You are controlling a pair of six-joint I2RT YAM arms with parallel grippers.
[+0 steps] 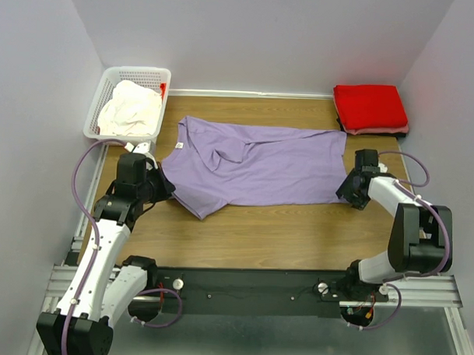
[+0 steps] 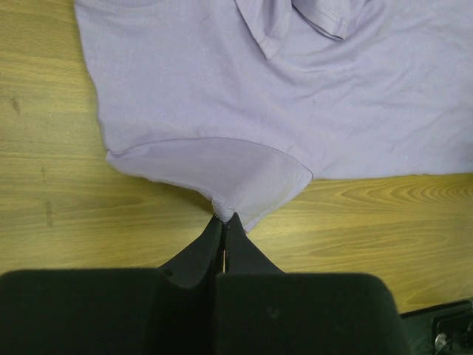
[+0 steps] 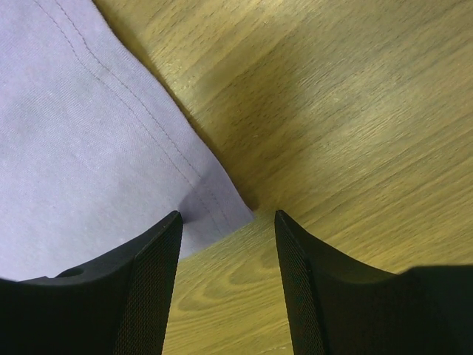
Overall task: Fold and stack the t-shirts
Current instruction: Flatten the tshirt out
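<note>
The lavender-purple t-shirt (image 1: 253, 169) lies spread across the wooden table, collar to the left. My left gripper (image 1: 165, 183) is shut on the hem of its near sleeve (image 2: 222, 177), seen pinched at the fingertips in the left wrist view. My right gripper (image 1: 347, 191) is open at the shirt's near right corner (image 3: 214, 203), which lies between the jaws on the table. A folded bright red t-shirt (image 1: 370, 107) lies at the back right. A cream-white t-shirt (image 1: 130, 107) is bunched in the basket.
A white plastic lattice basket (image 1: 96, 110) stands at the back left. Bare wooden table (image 1: 282, 233) runs between the shirt and the black rail at the near edge. Grey walls close in the back and sides.
</note>
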